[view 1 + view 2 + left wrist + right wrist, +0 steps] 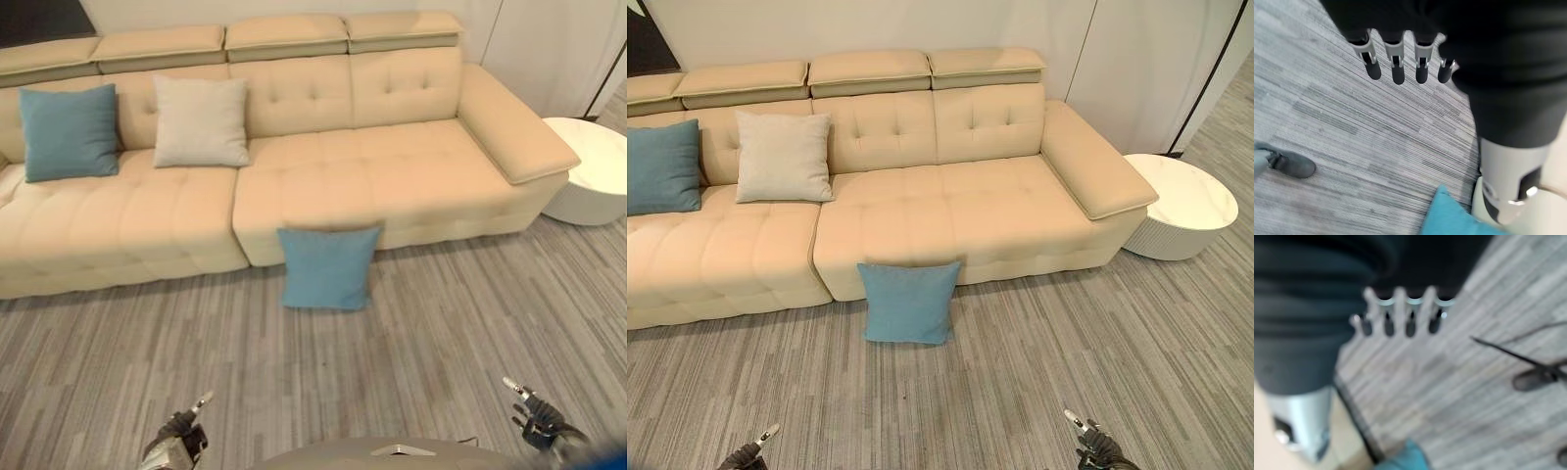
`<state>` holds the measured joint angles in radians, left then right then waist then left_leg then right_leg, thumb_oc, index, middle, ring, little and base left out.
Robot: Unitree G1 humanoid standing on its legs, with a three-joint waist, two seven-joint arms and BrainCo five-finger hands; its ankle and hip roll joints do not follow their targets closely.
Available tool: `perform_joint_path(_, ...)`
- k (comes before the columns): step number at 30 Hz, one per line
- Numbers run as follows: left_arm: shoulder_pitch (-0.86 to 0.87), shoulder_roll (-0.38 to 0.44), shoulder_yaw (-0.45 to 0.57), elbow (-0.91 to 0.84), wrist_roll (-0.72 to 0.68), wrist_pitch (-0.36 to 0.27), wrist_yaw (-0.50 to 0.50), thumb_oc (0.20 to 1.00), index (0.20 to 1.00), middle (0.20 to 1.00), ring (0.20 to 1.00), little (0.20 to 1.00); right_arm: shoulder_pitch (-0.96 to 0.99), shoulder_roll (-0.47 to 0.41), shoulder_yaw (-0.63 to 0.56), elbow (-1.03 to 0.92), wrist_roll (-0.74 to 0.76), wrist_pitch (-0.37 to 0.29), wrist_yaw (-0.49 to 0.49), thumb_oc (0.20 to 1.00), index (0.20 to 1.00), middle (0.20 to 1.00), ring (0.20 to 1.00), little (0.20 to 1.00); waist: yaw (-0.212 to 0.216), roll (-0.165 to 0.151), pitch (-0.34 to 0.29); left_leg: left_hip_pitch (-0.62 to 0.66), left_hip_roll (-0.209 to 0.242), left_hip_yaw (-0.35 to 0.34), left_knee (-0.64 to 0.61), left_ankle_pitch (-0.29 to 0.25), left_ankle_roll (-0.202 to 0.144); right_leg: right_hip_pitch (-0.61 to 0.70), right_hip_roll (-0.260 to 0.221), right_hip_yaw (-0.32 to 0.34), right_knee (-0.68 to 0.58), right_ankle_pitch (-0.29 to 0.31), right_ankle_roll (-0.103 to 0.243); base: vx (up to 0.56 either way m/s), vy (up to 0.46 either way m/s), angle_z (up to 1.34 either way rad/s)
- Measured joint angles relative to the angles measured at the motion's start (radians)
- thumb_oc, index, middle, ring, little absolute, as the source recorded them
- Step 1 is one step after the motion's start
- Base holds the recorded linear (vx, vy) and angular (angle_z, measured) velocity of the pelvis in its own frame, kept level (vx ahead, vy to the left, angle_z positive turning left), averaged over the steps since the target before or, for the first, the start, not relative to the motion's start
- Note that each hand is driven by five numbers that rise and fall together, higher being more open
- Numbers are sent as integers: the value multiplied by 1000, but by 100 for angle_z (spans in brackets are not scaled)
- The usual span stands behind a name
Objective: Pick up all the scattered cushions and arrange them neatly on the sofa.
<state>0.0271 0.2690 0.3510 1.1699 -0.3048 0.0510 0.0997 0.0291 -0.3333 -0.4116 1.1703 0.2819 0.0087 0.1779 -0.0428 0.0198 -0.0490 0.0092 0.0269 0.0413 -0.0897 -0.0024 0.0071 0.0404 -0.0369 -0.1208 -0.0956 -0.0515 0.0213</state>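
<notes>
While a long beige sofa (323,166) spans the far side of the grey striped floor (441,333), a round white side table (1181,206) stands just beside its right arm. On the seat at the robot's left, a teal cushion (69,132) and a light grey cushion (201,122) lean upright against the backrest. Another teal cushion (328,266) stands on the floor, propped against the sofa front. Low in view, the left hand (179,438) and right hand (537,421) hang with fingers (1397,61) relaxed, holding nothing.

Matt cloth cushion (326,266); smooth tufted sofa (343,166).
</notes>
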Motion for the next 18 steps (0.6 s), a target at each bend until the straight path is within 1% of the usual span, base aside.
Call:
perform_joint_path(1, -5, -1, -10, 18, 8, -4, 19, 1000, 1000, 1000, 1000, 1000, -1, 1, 22, 29, 0, -2, -10, 1000, 1000, 1000, 1000, 1000, 1, -1, 0, 1, 0, 0, 0, 0, 0, 1, 0, 0, 0, 0, 0, 3, -56, 0)
perform_joint_path(4, -23, -7, -135, 122, 60, -18, 107, 1000, 1000, 1000, 1000, 1000, -2, 18, 87, 75, -2, -1, -27, 1000, 1000, 1000, 1000, 1000, -7, 7, 3, 1, 1, 4, 0, 0, 0, -1, 0, 1, 0, 0, 0, 18, -65, -3)
perform_joint_path(5, -20, -17, -152, 123, 64, -16, 111, 1000, 1000, 1000, 1000, 1000, 1, 21, 90, 76, -2, 0, -26, 1000, 1000, 1000, 1000, 1000, -7, 9, 4, 2, 0, 5, 0, 0, 0, -1, 0, 2, 0, 0, 0, 34, -58, -4)
perform_joint_path(7, -16, -48, -164, 130, 66, -20, 115, 1000, 1000, 1000, 1000, 1000, 11, 38, 19, 81, 7, -4, -24, 1000, 1000, 1000, 1000, 1000, -19, 16, 4, 3, 1, 8, 0, -3, -2, -1, 1, 11, 0, 0, 0, 30, -50, -8)
perform_joint_path(8, -15, -79, -184, 147, 69, -17, 117, 1000, 1000, 1000, 1000, 1000, 13, 45, -7, 86, 10, -6, -25, 1000, 1000, 1000, 1000, 1000, -25, 20, 3, 7, 3, 14, 0, -7, -2, -1, 2, 20, 0, 0, -1, 42, -65, -18)
perform_joint_path(9, -12, -112, -196, 156, 84, -19, 119, 1000, 1000, 1000, 1000, 1000, 13, 45, -9, 103, 11, -11, -28, 1000, 1000, 1000, 1000, 1000, -28, 24, 3, 9, 4, 21, 0, -8, -3, -3, 3, 22, 0, -1, -1, 49, -67, -18)
perform_joint_path(10, -22, -126, -205, 160, 86, -18, 119, 1000, 1000, 1000, 1000, 1000, 17, 47, -2, 115, 10, -11, -32, 1000, 1000, 1000, 1000, 1000, -39, 25, 3, 9, 5, 22, 0, -8, -3, -4, 4, 23, 0, -1, -1, 45, -66, -8)
perform_joint_path(11, -24, -137, -260, 162, 100, -17, 124, 1000, 1000, 1000, 1000, 1000, 22, 48, 21, 116, 9, -13, -35, 1000, 1000, 1000, 1000, 1000, -51, 27, 4, 9, 7, 25, 0, -9, -3, -5, 6, 23, 0, -2, -2, 49, -71, -7)
perform_joint_path(13, -32, -138, -430, 151, 166, -16, 142, 1000, 1000, 1000, 1000, 1000, 27, 43, 84, 114, 6, -17, -35, 1000, 1000, 1000, 1000, 1000, -62, 36, 8, 8, 9, 37, 0, -9, -3, -11, 7, 33, 0, -3, -4, 51, -56, -15)
perform_joint_path(14, -37, -146, -470, 139, 195, -18, 142, 1000, 1000, 1000, 1000, 1000, 34, 41, 82, 113, 6, -17, -35, 1000, 1000, 1000, 1000, 1000, -65, 40, 10, 7, 9, 39, 0, -9, -3, -12, 7, 35, 0, -3, -5, 69, -60, -10)
perform_joint_path(15, -37, -149, -475, 121, 213, -18, 142, 1000, 1000, 1000, 1000, 1000, 46, 39, 72, 113, 6, -17, -34, 1000, 1000, 1000, 1000, 1000, -65, 40, 11, 7, 10, 39, 0, -9, -3, -12, 8, 35, 0, -3, -5, 71, -57, 0)
perform_joint_path(16, -33, -145, -459, 85, 219, -19, 143, 1000, 1000, 1000, 1000, 1000, 66, 35, 36, 113, 7, -17, -34, 1000, 1000, 1000, 1000, 1000, -65, 41, 10, 9, 12, 37, 0, -10, -4, -9, 10, 35, 0, -3, -5, 42, -56, 6)
perform_joint_path(18, -36, -143, -397, 58, 218, -23, 147, 1000, 1000, 1000, 1000, 1000, 97, 20, -42, 114, 11, -17, -39, 1000, 1000, 1000, 1000, 1000, -59, 47, 13, 8, 15, 31, 6, -10, -6, -2, 14, 29, 1, -5, -8, -33, -65, 12)
